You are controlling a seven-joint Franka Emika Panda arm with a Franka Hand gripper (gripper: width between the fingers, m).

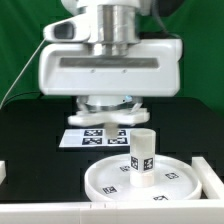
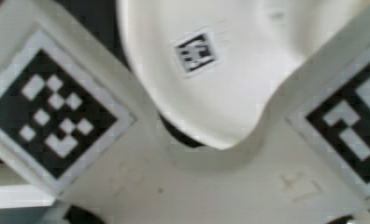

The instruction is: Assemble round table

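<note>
No letters, numbers or brand names can be read in either view; the only clear signs are black-and-white square tags [image 1: 136, 166], which carry patterns and no text; several stand on the marker board [image 1: 98, 137], two on the side of the short cylinder [image 1: 143, 148], others on the round disc [image 1: 92, 175]; the wrist view shows two large tags and one small tag [image 2: 196, 50] on white surfaces.
</note>
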